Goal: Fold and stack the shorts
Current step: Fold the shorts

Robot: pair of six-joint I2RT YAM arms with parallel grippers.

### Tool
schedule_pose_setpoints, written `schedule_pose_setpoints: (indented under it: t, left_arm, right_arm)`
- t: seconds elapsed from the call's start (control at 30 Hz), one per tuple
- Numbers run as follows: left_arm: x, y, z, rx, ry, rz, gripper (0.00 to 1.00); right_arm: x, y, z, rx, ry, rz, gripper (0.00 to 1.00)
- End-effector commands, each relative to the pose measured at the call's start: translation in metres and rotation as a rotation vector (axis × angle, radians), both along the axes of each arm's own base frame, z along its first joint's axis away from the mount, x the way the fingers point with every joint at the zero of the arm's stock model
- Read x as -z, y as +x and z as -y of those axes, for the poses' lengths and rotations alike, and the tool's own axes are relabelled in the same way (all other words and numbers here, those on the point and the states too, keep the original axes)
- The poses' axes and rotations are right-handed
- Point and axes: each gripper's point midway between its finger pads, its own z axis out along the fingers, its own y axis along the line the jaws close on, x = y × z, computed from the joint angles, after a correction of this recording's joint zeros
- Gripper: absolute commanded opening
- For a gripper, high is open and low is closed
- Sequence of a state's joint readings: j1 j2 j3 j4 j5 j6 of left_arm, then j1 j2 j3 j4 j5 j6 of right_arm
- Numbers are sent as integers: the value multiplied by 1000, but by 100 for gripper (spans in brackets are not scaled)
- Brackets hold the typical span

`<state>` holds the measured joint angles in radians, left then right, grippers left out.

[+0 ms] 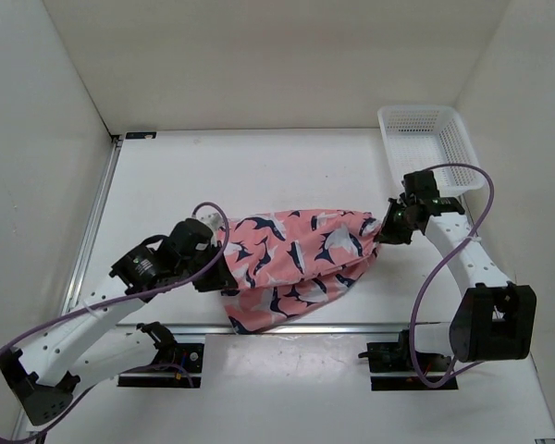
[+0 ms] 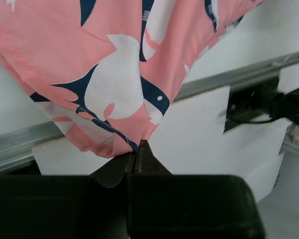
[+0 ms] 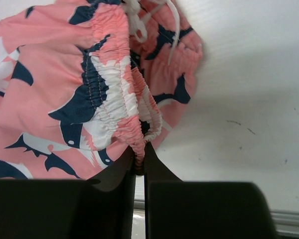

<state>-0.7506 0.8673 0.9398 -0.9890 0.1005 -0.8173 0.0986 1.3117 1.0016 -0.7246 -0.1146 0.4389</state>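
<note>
The shorts (image 1: 296, 264) hang stretched between the two grippers over the near middle of the table (image 1: 259, 176). The cloth is rumpled and sags towards the near edge rail (image 2: 229, 82). Whether the low part touches the table I cannot tell.

The left gripper (image 1: 222, 268) is clenched on a hem corner, its jaws pressed together on the fabric in the left wrist view. The right gripper (image 1: 381, 231) is clamped on the gathered elastic waistband (image 3: 114, 99), with the white drawstring (image 3: 134, 20) loose just beyond.

As I judge it, the task is at an early stage. The shorts are picked up and spread, but no clean fold lies flat and no stack shows. The white mesh basket (image 1: 388, 139) stands well apart at the far right.
</note>
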Motion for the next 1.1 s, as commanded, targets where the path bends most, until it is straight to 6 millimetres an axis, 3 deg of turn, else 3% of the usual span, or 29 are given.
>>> schedule_pose_setpoints:
  t: [0.0, 0.2, 0.33, 0.37, 0.43, 0.47, 0.5, 0.57, 0.6, 0.63, 0.73, 0.77, 0.87, 0.93, 0.97, 1.07]
  left_arm:
    - [14, -26, 4, 75, 30, -85, 10]
    - [37, -65, 16, 239, 64, -197, 10]
    - [52, -75, 24, 310, 100, -231, 10]
    - [54, -76, 27, 319, 105, -234, 18]
    - [63, -78, 28, 347, 136, -269, 43]
    - [61, -76, 31, 347, 135, -268, 78]
    - [58, -72, 32, 338, 136, -247, 89]
    - [52, -60, 33, 308, 157, -199, 100]
    - [49, -56, 31, 294, 171, -182, 100]
    - [48, -50, 29, 262, 186, -164, 99]
    - [51, -43, 30, 196, 196, -163, 81]
    - [56, -39, 29, 181, 211, -165, 80]
    - [77, -22, 24, 83, 241, -200, 86]
    - [95, -9, 16, 17, 259, -230, 90]
    - [114, -13, 9, 6, 280, -286, 90]
    - [136, 2, 8, -47, 247, -325, 93]
  right_arm:
    - [3, -10, 16, 40, -55, -15, 0]
    - [8, -17, 38, 112, -100, -35, 0]
    - [18, -11, 45, 147, -104, -39, 0]
    - [21, -7, 48, 163, -117, -39, 0]
    - [30, -1, 50, 175, -125, -67, 14]
    - [29, 6, 54, 195, -143, -53, 20]
    - [28, 9, 54, 196, -142, -44, 32]
    - [26, 14, 54, 196, -141, -32, 44]
    - [20, 17, 54, 198, -139, -14, 51]
    - [20, 17, 52, 194, -131, -14, 51]
    - [26, 7, 52, 159, -139, -35, 53]
    - [28, 1, 52, 158, -141, -51, 54]
    - [40, -13, 56, 175, -163, -85, 61]
    - [44, -11, 49, 167, -121, -75, 66]
    - [45, -11, 41, 148, -79, -71, 66]
    - [58, -7, 35, 156, -49, -98, 66]
